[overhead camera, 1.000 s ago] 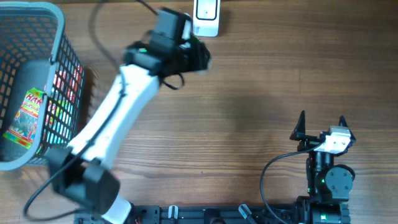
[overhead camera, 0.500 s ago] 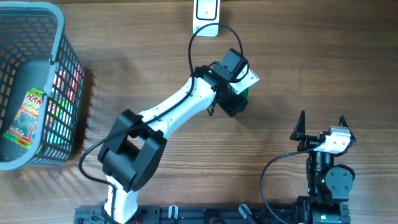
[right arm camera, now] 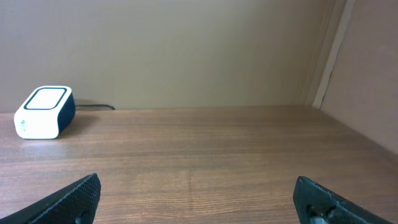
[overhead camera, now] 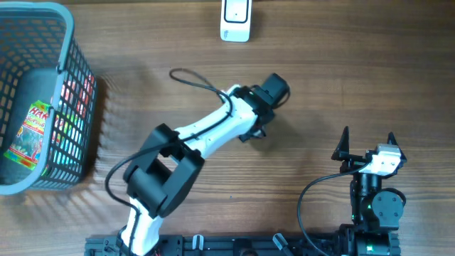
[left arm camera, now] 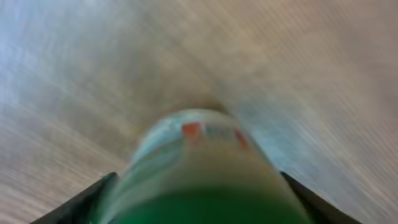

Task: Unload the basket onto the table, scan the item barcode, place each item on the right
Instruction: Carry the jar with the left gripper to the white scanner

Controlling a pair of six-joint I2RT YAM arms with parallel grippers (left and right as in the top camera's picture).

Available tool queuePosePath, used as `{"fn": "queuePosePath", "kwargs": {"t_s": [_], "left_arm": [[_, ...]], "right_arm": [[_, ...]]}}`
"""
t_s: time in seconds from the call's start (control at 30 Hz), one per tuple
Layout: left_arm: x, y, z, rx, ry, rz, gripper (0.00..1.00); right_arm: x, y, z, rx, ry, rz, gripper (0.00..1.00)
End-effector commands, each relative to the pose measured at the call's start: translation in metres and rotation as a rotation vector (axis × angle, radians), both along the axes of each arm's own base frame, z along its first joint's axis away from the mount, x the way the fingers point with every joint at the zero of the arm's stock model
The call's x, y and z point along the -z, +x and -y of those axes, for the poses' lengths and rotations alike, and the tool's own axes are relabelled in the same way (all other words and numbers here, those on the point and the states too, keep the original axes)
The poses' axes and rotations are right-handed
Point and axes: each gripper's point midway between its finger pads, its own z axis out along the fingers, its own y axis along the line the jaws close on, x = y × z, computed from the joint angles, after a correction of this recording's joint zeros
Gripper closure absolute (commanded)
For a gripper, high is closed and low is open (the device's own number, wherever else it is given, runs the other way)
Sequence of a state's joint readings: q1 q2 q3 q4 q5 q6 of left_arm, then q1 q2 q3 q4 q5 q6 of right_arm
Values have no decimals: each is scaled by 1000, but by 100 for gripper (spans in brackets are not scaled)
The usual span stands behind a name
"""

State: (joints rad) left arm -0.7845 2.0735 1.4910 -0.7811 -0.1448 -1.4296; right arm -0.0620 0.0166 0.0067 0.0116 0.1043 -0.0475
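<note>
1. Presently the left gripper clasps a green round-bodied container near table centre. The right gripper gapes idle at 4 o'clock.
2. The barcode scanner sits at 12 o'clock. Best approach, I judge: carry the container there, turn its printed side to the scanner and hold steady.
3. Container: smooth, curved, probably slippery, with a pale label band and red marks. Scanner: white rounded block.

matt wood-grain table, plastic mesh basket, glossy scanner.
</note>
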Motion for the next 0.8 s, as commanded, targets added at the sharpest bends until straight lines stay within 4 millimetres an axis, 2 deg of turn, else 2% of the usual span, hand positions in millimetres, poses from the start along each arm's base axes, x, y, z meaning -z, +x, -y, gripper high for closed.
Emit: {"fn": "queuePosePath", "kwargs": {"t_s": [0.0, 0.03, 0.07, 0.17, 0.3, 0.37, 0.43, 0.5, 0.57, 0.6, 0.63, 0.7, 0.77], "left_arm": [[31, -18, -2, -223, 45, -37, 22], [31, -19, -1, -216, 52, -29, 14], [30, -20, 3, -183, 58, -17, 0], [9, -14, 17, 19, 106, 74, 0], [-52, -11, 59, 336, 88, 214, 0], [-97, -17, 81, 535, 77, 309, 0], [-129, -25, 86, 638, 76, 366, 0], [-163, -27, 76, 673, 70, 415, 0], [-183, -25, 62, 728, 97, 446, 0], [-190, -19, 46, 779, 144, 450, 0], [-190, -14, 30, 823, 198, 429, 0], [-177, -3, -8, 1010, 309, 329, 0], [-168, -5, -18, 1194, 271, 269, 0]], "right_arm": [[-1, 0, -3, -18, -5, 7, 0], [-1, 0, -3, -18, -5, 7, 0], [-2, 0, -3, -18, -5, 8, 0], [-1, 0, -3, -18, -5, 7, 0], [-2, 0, -3, -18, -5, 8, 0], [-1, 0, -3, -18, -5, 7, 0], [-2, 0, -3, -18, -5, 8, 0], [-2, 0, -3, -18, -5, 8, 0], [-1, 0, -3, -18, -5, 7, 0], [-2, 0, -3, -18, -5, 8, 0], [-1, 0, -3, -18, -5, 7, 0], [-2, 0, -3, -18, -5, 8, 0], [-1, 0, -3, -18, -5, 7, 0]]}}
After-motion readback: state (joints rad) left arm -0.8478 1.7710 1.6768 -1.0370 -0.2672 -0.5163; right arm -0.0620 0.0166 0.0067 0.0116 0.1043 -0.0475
